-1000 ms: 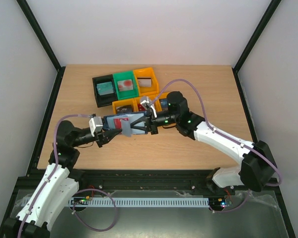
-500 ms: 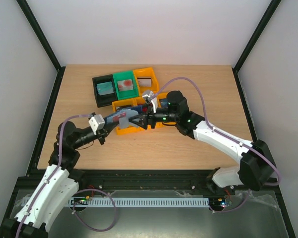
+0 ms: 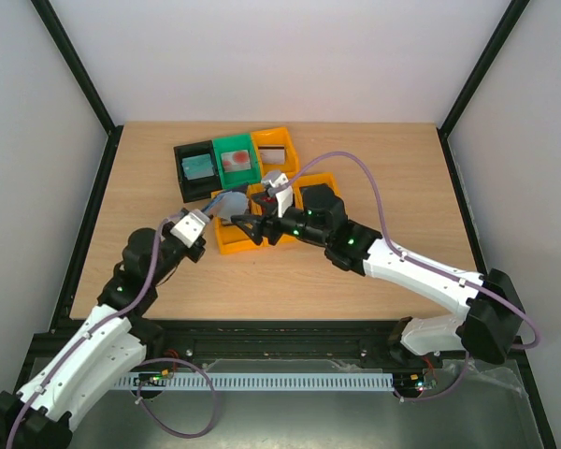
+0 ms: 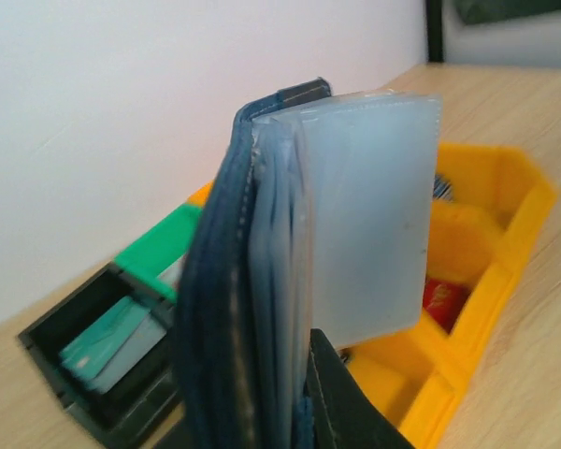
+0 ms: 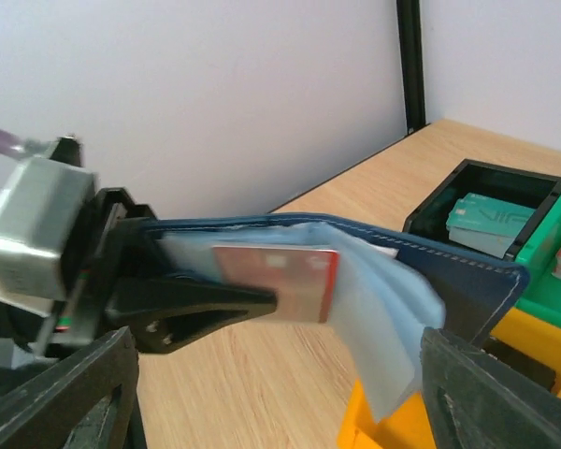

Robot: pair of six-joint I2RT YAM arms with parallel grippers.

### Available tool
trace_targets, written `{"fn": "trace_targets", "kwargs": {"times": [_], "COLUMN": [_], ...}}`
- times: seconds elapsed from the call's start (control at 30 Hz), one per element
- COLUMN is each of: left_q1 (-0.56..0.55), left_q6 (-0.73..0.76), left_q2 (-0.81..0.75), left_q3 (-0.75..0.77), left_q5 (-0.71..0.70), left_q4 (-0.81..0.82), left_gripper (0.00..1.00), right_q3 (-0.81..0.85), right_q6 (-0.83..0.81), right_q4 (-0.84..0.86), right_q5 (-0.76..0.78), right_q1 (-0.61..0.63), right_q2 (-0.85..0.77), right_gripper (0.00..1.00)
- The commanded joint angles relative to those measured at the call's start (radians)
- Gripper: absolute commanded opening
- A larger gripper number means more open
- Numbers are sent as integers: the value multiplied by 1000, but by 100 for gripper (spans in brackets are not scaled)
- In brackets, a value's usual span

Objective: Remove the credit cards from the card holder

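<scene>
My left gripper [image 3: 207, 222] is shut on the card holder [image 3: 227, 204] and holds it in the air above the front orange bin [image 3: 226, 245]. In the left wrist view the card holder [image 4: 220, 309] stands edge-on, dark navy outside, its pale plastic sleeves [image 4: 369, 224] fanned to the right. One black finger [image 4: 351, 402] presses on the sleeves. From the right wrist, a red credit card [image 5: 280, 281] sits in a sleeve of the holder [image 5: 439, 260]. My right gripper [image 3: 247, 230] is open just right of the holder and touches nothing.
Behind the holder stand a black bin [image 3: 194, 168] with a teal card [image 4: 98, 341], a green bin [image 3: 236, 161] and an orange bin [image 3: 275, 150]. A red card [image 4: 441, 299] lies in an orange bin [image 4: 491, 234]. Bare wood lies to the left and front.
My right gripper has let go of the card holder, opened and drawn back. My left gripper has shut and swung the holder back toward the bins.
</scene>
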Motion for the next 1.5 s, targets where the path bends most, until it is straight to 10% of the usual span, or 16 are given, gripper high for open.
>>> {"fn": "trace_targets", "kwargs": {"times": [0.0, 0.5, 0.7, 1.0, 1.1, 1.47], "left_q1": [46, 186, 198, 179, 171, 180], "left_q6": [-296, -596, -639, -527, -551, -813], "left_q2": [-50, -67, -35, -5, -7, -48], "left_q3": [66, 28, 35, 87, 83, 10], "left_q5": [262, 836, 822, 119, 164, 744], "left_q4": [-15, 264, 273, 8, 13, 389], "left_gripper": [2, 2, 3, 2, 2, 2], "right_q3": [0, -26, -22, 70, 104, 65], "right_q6": [7, -91, -92, -54, -6, 169], "right_q4": [77, -74, -64, -211, -165, 192], "right_q5": [9, -190, -202, -67, -232, -560], "right_q1": [-9, -104, -140, -196, -144, -150], "right_q2": [-10, -78, -122, -218, -141, 54], "right_gripper": [83, 100, 90, 73, 50, 21]}}
